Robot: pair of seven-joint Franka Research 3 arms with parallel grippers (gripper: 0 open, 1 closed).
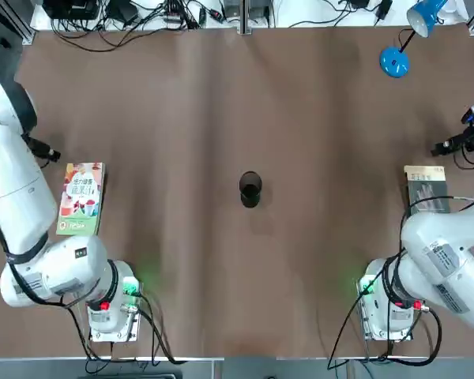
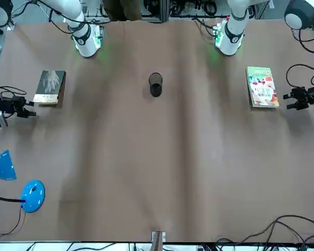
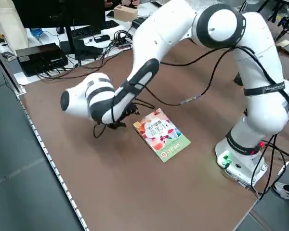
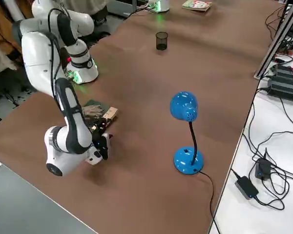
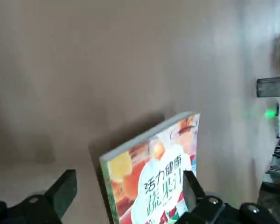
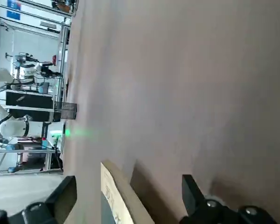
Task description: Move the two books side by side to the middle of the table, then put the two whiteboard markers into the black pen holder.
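Observation:
The colourful book (image 1: 81,198) lies flat at the left of the table (image 1: 245,103). My left gripper (image 1: 51,152) sits low just beyond its far corner. It is open, and in the left wrist view the book (image 5: 154,172) lies ahead between the spread fingers (image 5: 60,193). The dark book (image 1: 426,188) lies at the right, with my open right gripper (image 1: 452,145) low beside its far end. The right wrist view shows that book's edge (image 6: 114,191). The black pen holder (image 1: 250,189) stands upright mid-table. No markers are in view.
A blue desk lamp (image 1: 395,59) stands at the far right corner. Cables and power gear (image 1: 118,12) run along the far edge. Both arm bases (image 1: 110,312) sit at the near edge.

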